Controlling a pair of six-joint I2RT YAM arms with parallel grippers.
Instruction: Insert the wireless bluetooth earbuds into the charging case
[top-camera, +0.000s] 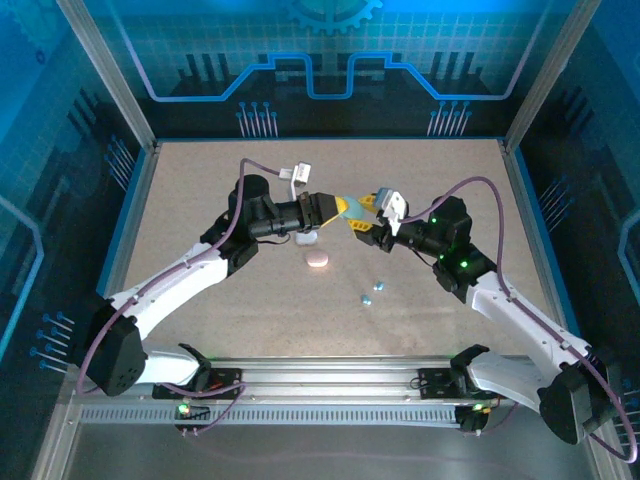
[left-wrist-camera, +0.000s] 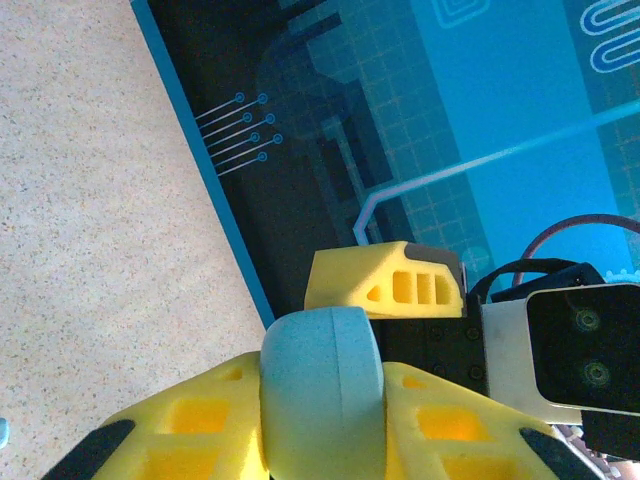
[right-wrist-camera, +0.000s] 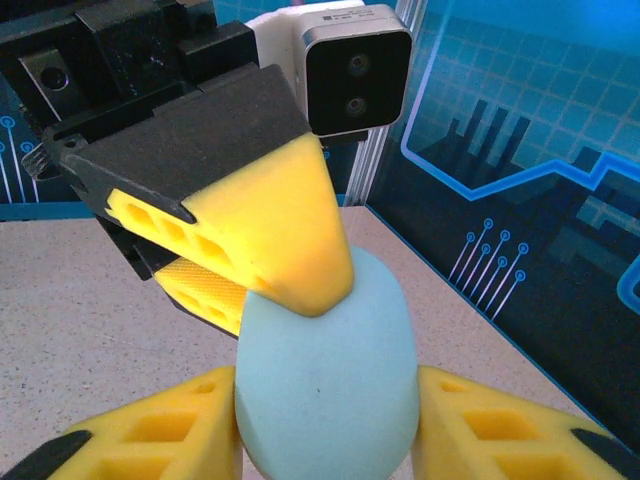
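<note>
A pale teal charging case (top-camera: 352, 208) hangs above the middle of the table, held from one side. My left gripper (top-camera: 345, 210) is shut on it, its yellow fingers pressing the case's (left-wrist-camera: 320, 390) two sides, with the lid seam closed. My right gripper (top-camera: 366, 216) comes from the opposite side and is closing on the same case (right-wrist-camera: 325, 400), with a pad beside each flank. A left finger (right-wrist-camera: 270, 230) lies across the case's top. Two tiny teal earbuds (top-camera: 378, 287) (top-camera: 365, 298) lie on the table, nearer the right arm.
A pink case (top-camera: 316, 261) lies on the table below the grippers, and a white case (top-camera: 307, 238) sits just under the left wrist. Blue-edged walls (top-camera: 135, 215) bound the beige table on the left, right and back.
</note>
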